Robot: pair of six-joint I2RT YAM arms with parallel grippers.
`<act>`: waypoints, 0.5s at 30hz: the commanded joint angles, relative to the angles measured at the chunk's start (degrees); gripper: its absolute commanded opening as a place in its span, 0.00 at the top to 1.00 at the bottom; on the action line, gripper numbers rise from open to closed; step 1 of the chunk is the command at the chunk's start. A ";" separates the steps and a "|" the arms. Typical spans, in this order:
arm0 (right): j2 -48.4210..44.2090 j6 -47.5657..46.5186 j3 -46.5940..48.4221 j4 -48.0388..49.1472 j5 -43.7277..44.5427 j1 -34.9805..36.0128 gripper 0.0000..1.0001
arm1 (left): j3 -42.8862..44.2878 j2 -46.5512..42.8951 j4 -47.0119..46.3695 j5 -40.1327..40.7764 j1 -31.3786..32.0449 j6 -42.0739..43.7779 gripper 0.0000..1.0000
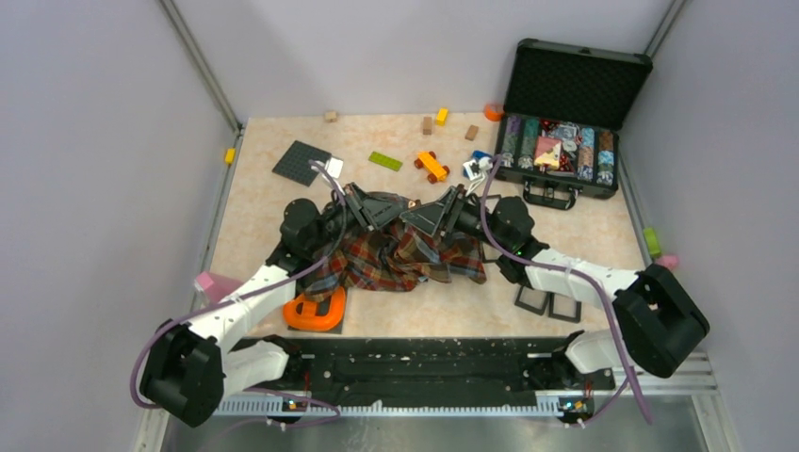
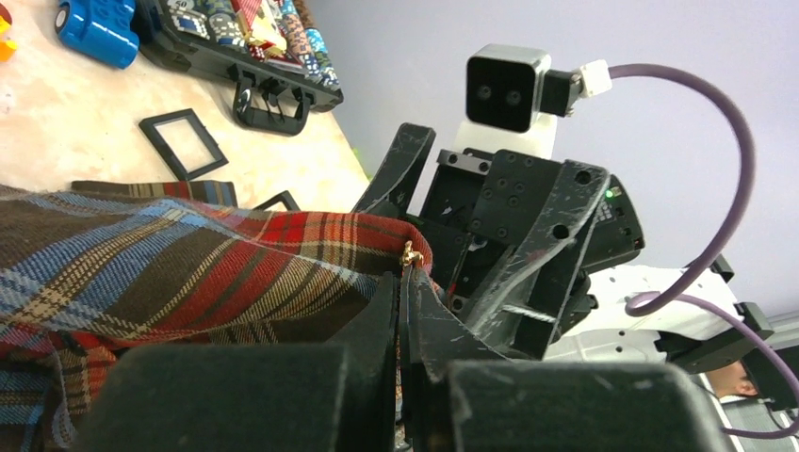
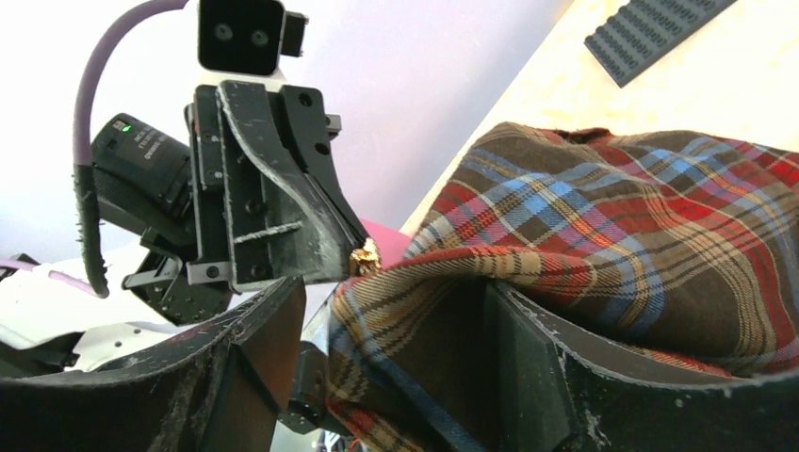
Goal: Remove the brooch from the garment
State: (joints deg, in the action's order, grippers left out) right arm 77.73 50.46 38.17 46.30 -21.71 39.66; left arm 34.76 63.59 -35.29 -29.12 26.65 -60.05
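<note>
Garment: plaid shirt point(image 1: 396, 259) bunched in the middle of the desk point(image 1: 264, 217), with one fold raised off it.
Right end effector: point(image 3: 391, 301) open around the raised fold, cloth loose between its fingers.
Left end effector: point(image 2: 407, 282) clenched, tips pinched onto the brooch at the crest of the fold.
Brooch: point(image 2: 411, 254) a tiny gold speck on the fold's edge, just beside the right end effector; it looks not yet free of the cloth.
Unclear: too small to tell whether the tips catch metal alone or fabric as well.
Risk, snag: pinched cloth would drag the shirt along.
Risk, slip: the fold could slide out of the open right fingers, leaving no counter-pull.
Risk, drop: the brooch could vanish into the folds.
Risk, contact: the fingers crowd close and could clash.
Far: wheeled toy brick point(image 1: 432, 166) and open case point(image 1: 565, 141), well apart.
</note>
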 commanded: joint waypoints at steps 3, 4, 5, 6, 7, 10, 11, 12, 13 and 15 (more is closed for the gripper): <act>-4.01 4.04 -1.62 5.89 -3.41 -1.42 0.24 | 0.28 -2.02 0.03 -0.01 0.34 4.69 1.00; -3.87 5.64 -2.17 8.31 -4.77 -2.07 0.22 | -0.15 -1.91 -0.61 -0.03 0.31 4.88 1.00; -3.68 7.25 -2.82 10.46 -5.69 -2.86 0.22 | -0.60 -1.85 -1.11 0.07 0.29 5.09 1.00; -3.38 8.42 -3.37 12.21 -6.76 -3.55 0.22 | -0.98 -1.91 -1.59 0.28 0.32 5.51 1.00; -3.26 9.13 -3.64 12.95 -7.55 -4.14 0.22 | -1.16 -2.01 -1.55 0.48 0.31 6.27 1.00; -3.77 8.21 -4.34 10.94 -8.10 -5.16 0.22 | -0.32 -3.26 0.95 1.07 0.33 10.22 1.00; -4.20 7.06 -4.36 8.77 -7.82 -5.39 0.22 | 0.02 -3.74 1.83 1.18 0.31 11.45 1.00; -4.65 5.46 -3.98 5.13 -7.50 -5.46 0.24 | 0.21 -4.19 2.45 1.34 0.25 12.51 1.00; -4.95 3.17 -3.11 1.34 -7.27 -5.47 0.26 | 0.34 -4.59 2.84 1.39 0.32 13.37 1.00; -5.36 -0.38 -2.26 -4.29 -6.81 -5.07 0.28 | 0.27 -5.47 2.53 1.47 0.32 14.60 1.00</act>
State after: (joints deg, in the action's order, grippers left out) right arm 75.07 55.92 34.13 50.00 -27.75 34.68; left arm 34.02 61.43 -31.03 -28.36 26.83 -50.54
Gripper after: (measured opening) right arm 0.735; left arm 0.010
